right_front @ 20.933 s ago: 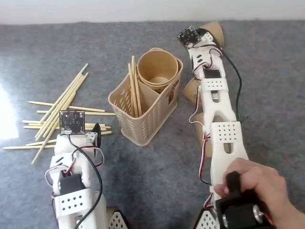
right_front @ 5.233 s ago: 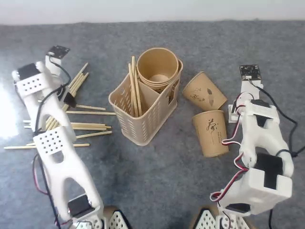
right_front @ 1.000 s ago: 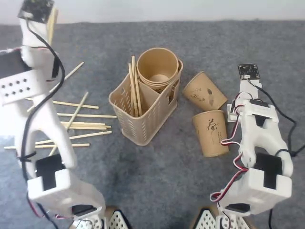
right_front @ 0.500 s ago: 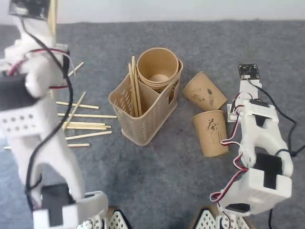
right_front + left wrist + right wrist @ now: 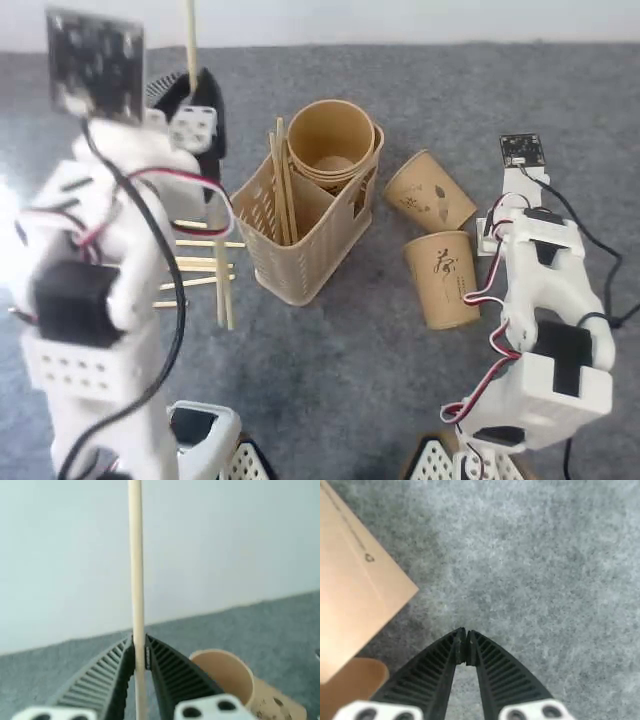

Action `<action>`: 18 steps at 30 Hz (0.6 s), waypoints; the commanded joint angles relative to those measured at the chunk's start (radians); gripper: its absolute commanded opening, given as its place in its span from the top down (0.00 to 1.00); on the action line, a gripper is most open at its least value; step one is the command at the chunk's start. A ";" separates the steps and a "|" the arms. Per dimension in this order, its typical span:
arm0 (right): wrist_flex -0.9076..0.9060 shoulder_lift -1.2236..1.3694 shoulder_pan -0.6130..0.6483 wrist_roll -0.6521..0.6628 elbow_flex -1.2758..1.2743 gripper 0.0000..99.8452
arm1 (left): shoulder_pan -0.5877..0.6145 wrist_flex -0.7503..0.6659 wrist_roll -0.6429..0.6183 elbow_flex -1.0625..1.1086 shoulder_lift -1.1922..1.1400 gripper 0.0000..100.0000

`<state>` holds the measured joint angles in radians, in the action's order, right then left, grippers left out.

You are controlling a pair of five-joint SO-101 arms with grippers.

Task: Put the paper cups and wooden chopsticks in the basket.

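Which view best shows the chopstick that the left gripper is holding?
The left wrist view: the chopstick is seen close up, clamped in the left gripper. The high view catches it poking past that gripper toward the frame edge. The right wrist view faces carpet and a paper cup.

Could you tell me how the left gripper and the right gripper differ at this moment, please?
The left gripper is clamped on a wooden chopstick that stands upright, while the right gripper holds nothing. The left gripper faces the pale wall, whereas the right gripper points down at the grey mat beside a paper cup lying there. Both have black ribbed jaws that are shut.
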<state>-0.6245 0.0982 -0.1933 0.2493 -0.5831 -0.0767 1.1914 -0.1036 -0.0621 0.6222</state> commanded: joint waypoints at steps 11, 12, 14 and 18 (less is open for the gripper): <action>0.016 -0.031 0.010 0.000 0.009 0.99 | -0.049 -0.571 -0.063 0.579 0.229 0.99; 0.016 -0.031 0.010 0.000 0.009 0.99 | -0.068 -0.611 -0.064 0.619 0.242 0.99; 0.016 -0.031 0.010 0.000 0.009 0.99 | -0.112 -0.671 -0.064 0.699 0.275 0.99; 0.016 -0.031 0.010 0.000 0.009 0.99 | -0.146 -0.798 -0.064 0.858 0.307 0.99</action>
<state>-0.6245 0.0982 -0.1933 0.2493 -0.5831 -0.1918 0.5301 -0.1573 0.6866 0.8830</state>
